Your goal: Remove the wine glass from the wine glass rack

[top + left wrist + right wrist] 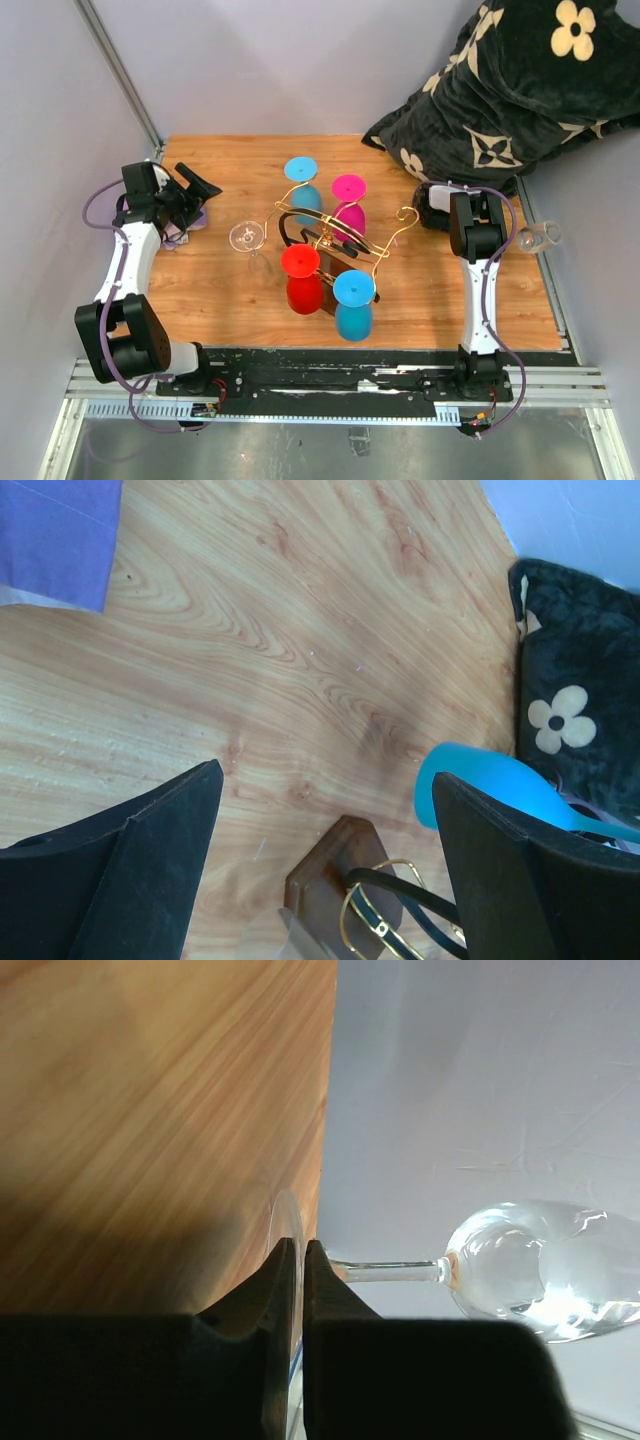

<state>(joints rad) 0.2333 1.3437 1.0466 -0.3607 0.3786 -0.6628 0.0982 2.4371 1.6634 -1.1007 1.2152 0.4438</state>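
The wine glass rack [330, 245] is a gold wire stand on a dark brown base at the table's middle. Several coloured glasses hang upside down on it: blue [301, 190], magenta [349, 205], red [303, 280] and blue [353, 305]. A clear wine glass [247, 238] sits at the rack's left end. My left gripper [203, 200] is open and empty, left of the rack; its wrist view shows the rack base [335, 875] and a blue glass [485, 790] between the fingers [130, 870]. My right gripper [302, 1245] is shut on the foot of another clear wine glass [535, 1270], held sideways past the table's right edge [541, 237].
A black pillow with cream flowers [520, 80] leans at the back right corner and shows in the left wrist view [570, 690]. A purple cloth [50, 530] lies under the left gripper. Grey walls close the table on the left, back and right.
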